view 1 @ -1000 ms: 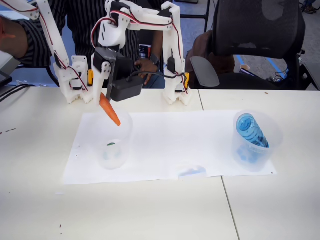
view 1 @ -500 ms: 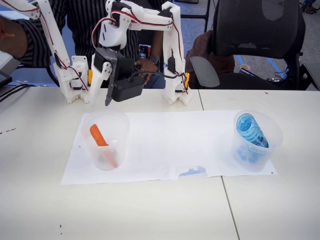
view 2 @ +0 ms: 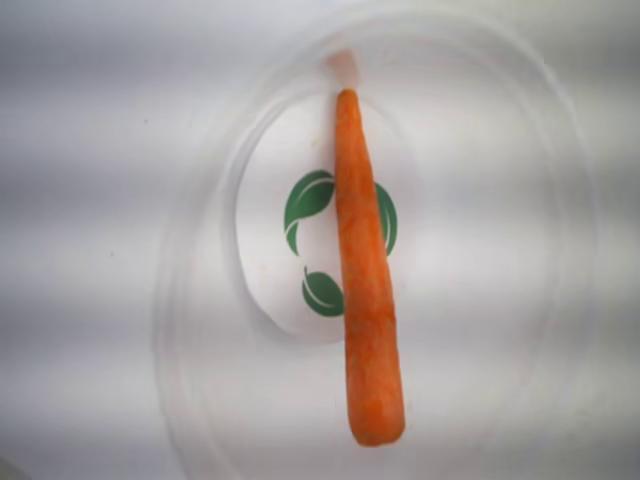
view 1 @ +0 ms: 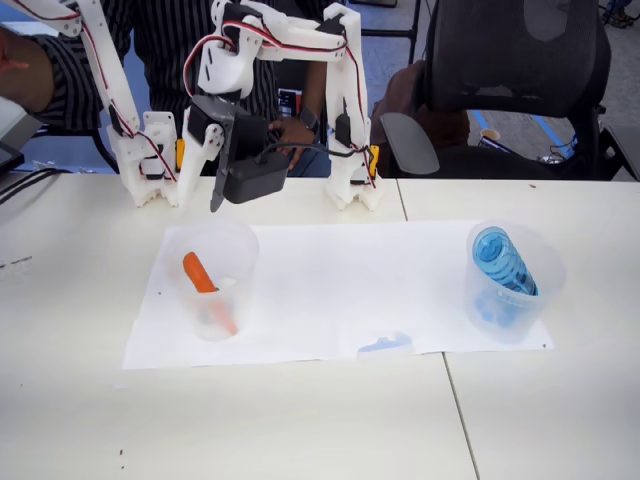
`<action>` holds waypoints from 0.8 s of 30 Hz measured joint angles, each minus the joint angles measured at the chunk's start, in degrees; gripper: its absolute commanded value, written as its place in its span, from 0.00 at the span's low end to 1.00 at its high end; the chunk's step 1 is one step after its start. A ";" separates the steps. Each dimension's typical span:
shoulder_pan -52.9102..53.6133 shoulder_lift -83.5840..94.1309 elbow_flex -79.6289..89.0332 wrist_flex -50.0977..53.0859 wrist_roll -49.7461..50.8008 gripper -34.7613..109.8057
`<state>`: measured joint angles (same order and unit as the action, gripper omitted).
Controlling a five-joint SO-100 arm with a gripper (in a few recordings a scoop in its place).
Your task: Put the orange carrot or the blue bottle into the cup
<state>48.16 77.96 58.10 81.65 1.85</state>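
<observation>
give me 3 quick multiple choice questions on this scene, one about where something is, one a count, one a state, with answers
1. Where is the orange carrot?
A. in the left cup
B. on the paper
C. in the gripper

2. How many clear cups stand on the paper?
A. one
B. two
C. three

3. How is the gripper?
A. shut on the carrot
B. open, holding nothing
C. shut on the blue bottle

Answers:
1 A: it leans inside the cup in the fixed view.
2 B: the other cup holds the blue bottle.
3 B: its jaws hang apart above the left cup.
</observation>
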 measured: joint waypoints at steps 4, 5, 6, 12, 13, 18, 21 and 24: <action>0.00 0.00 0.00 0.00 0.00 0.42; 0.00 0.00 0.00 0.00 0.00 0.42; 0.00 0.00 0.00 0.00 0.00 0.42; -0.44 0.70 0.00 0.00 0.00 0.42; -1.05 1.32 0.00 0.00 0.00 0.42; -5.01 6.33 0.00 2.64 0.09 0.42; -6.68 8.96 -0.97 6.68 0.26 0.42; -9.93 12.04 -1.93 10.55 0.26 0.42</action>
<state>38.23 90.00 56.16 92.20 2.11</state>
